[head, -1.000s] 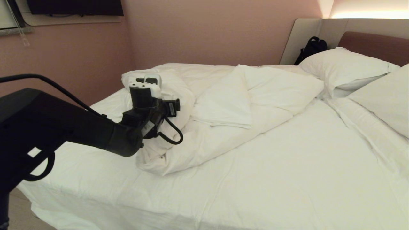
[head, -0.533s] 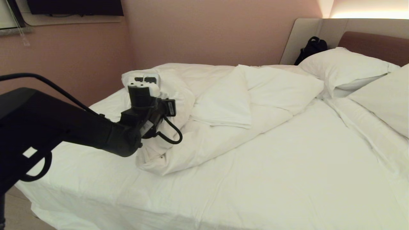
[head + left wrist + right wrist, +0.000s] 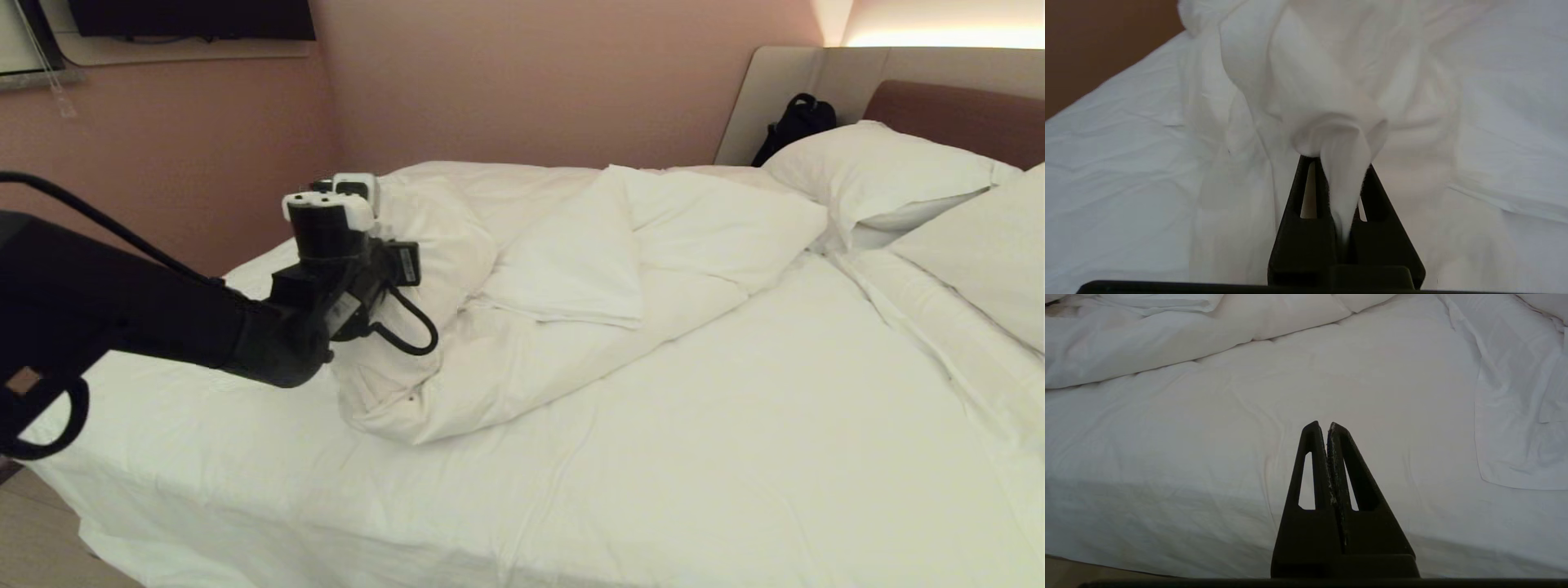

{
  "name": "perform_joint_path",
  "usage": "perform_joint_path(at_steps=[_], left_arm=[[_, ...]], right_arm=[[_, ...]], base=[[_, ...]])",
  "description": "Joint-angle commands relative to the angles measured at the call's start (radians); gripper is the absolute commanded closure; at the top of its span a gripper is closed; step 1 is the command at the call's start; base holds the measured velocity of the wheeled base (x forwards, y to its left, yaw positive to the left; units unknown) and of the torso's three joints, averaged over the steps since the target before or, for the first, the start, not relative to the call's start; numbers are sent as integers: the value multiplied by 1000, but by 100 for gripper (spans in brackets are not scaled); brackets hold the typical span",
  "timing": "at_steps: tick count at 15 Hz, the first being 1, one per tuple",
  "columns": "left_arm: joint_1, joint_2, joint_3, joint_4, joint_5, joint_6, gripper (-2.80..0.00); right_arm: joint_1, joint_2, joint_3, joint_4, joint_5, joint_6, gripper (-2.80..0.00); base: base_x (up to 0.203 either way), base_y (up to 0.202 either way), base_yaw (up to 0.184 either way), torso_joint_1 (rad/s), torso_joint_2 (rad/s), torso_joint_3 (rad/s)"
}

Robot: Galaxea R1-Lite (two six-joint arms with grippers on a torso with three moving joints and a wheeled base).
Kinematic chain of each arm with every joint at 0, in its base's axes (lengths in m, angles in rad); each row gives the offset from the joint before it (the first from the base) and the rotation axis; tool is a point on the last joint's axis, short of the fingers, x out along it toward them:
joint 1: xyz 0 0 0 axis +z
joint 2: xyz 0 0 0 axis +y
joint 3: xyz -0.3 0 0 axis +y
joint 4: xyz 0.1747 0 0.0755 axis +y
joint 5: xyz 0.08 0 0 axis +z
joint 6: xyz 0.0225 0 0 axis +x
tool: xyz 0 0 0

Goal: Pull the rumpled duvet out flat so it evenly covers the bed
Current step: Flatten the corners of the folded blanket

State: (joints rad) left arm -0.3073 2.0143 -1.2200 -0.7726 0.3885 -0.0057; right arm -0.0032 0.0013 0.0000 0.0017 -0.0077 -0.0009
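Left tool (image 3: 1341,163) clamps a fold of the duvet (image 3: 571,269), bunched on the bed (image 3: 735,457); right tool (image 3: 1327,428) pressed together.

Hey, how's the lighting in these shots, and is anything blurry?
Head view: warm, dim light, a bright glow above the headboard. Left wrist view: cooler tint, the duvet fold pinched in the left hand looks soft and blurred. Right wrist view: a shadow band along the bed edge.

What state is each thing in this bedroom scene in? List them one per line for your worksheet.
duvet: rumpled, bunched at the far side
bed: sheet largely uncovered
left gripper: shut on a duvet fold
right gripper: shut, empty, above the sheet
pillows: lying at the headboard
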Motion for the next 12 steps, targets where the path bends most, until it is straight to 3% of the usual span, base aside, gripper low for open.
perform_joint_path(at_steps=[1,6,12], left_arm=[[43,-45,10,12,2,1,0],[173,-184,82,97,0,1,0],[198,-406,360,165,-1,46,0]], right_arm=[[0,0,0,0,0,0,0],[0,0,0,0,0,-1,0],[0,0,0,0,0,1,0]], base=[[0,0,0,0,0,0],[0,0,0,0,0,0],[0,0,0,0,0,0]])
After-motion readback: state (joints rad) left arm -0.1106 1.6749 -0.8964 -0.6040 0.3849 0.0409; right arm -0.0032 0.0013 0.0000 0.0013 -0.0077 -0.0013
